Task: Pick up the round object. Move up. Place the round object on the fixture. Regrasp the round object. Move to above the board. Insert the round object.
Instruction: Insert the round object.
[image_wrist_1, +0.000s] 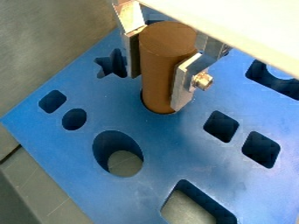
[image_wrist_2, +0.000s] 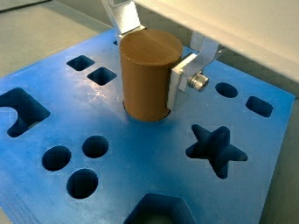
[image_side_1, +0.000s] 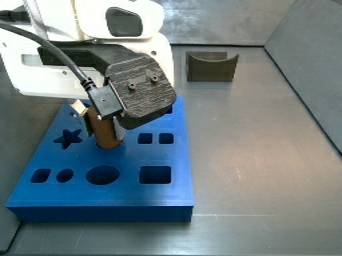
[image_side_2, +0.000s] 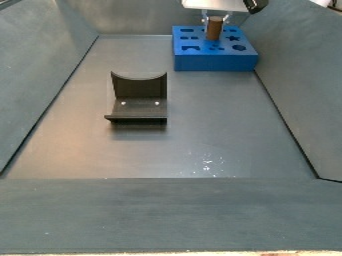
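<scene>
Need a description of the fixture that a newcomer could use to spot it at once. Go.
Start from the big blue board, where the gripper holds the round object upright over its holes. The fixture stands apart from it on the bare grey floor. It is the only dark, small block there, with a U-shaped notch in its top.

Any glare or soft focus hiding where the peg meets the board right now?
In both wrist views the round object is sharp in the gripper above the board; a pale out-of-focus housing fills the upper corner. One wrist view shows a small white glint on the blue surface beside the peg. In a side view the board is far and small, with specks of glare on the grey floor.
</scene>
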